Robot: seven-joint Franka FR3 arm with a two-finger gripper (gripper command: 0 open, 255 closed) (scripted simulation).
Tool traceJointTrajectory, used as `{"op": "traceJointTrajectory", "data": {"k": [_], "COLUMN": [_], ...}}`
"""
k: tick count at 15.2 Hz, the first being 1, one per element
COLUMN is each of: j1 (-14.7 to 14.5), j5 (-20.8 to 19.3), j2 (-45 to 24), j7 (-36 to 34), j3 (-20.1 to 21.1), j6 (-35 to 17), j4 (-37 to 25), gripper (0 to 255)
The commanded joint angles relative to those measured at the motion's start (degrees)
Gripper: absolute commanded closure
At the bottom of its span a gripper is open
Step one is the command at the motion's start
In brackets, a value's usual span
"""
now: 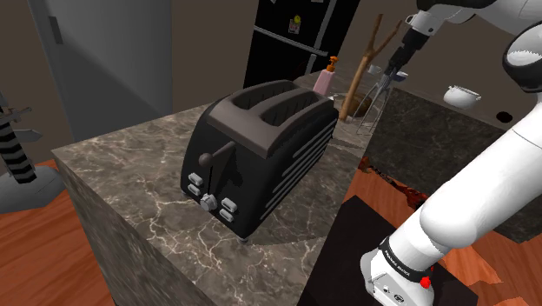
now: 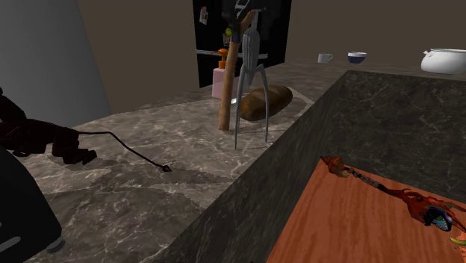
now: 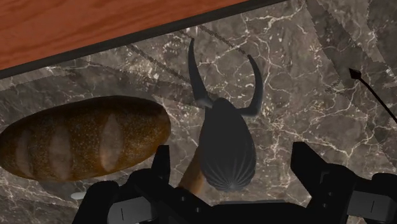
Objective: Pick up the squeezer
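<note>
Grey metal, ribbed and teardrop-shaped in the body, the squeezer stands upright on three thin splayed legs on the dark veined marble surface, close to the edge where the surface drops toward the red-brown wooden floor. In the wrist view its rounded head sits directly between the two black fingers of the claw, which are spread wide with a clear gap on each side; neither finger touches it, so it is not held. The shoulder view shows the claw poised just above the squeezer. A brown crusted loaf lies just beside the squeezer, further along the surface's edge. A wooden stick stands close by its legs, and a pink bottle sits behind that. Well apart along the surface stands a black toaster, and by it a dark figure whose black tail trails toward the squeezer and ends short of it.
</note>
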State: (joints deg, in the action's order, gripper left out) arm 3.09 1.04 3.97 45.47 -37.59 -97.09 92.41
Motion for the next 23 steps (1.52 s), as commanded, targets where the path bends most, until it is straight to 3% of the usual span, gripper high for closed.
{"op": "traceJointTrajectory", "data": {"k": [1, 2, 3, 12, 23], "j1": [-0.04, -0.04, -0.06, -0.04, 0.67], "j5": [-0.37, -0.38, -0.37, -0.37, 2.41], "j2": [0.6, 0.61, 0.59, 0.6, -3.6], "j7": [-0.17, -0.17, -0.21, -0.17, 1.27], "j3": [0.13, 0.14, 0.16, 0.14, -1.03], "j6": [-1.22, -1.23, -1.18, -1.22, 8.31], "j4": [1.66, 1.67, 1.61, 1.67, -11.1], "gripper": [0, 0, 255, 255, 255]}}
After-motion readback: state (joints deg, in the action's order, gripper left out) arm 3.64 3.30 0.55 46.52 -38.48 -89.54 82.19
